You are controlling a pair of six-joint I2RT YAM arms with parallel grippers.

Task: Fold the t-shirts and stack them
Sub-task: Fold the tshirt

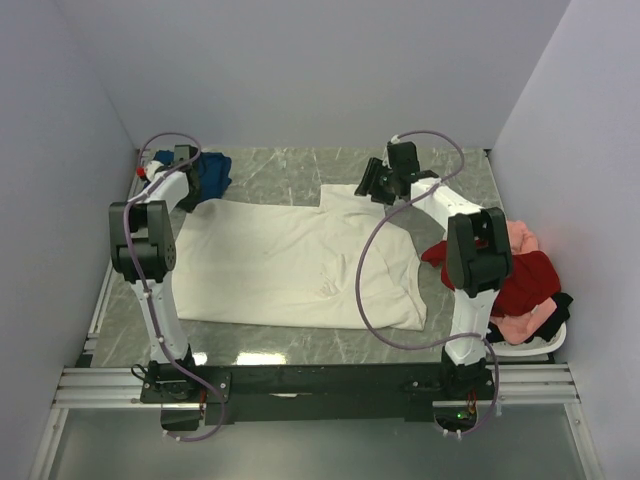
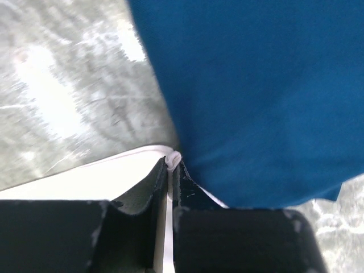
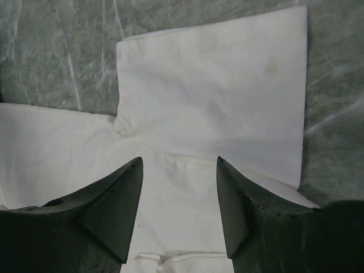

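Apparently for spreading, the cream-white t-shirt [image 1: 290,265] is pinched by left gripper [image 2: 172,163]; right gripper [image 3: 179,193] held wide over sleeve [image 3: 227,85].

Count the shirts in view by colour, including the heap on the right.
cream-white shirt: 1
blue shirt: 1
red shirt: 1
pink shirt: at least 1
black shirt: 1
Total: at least 5; the heap is bunched and may hide more.
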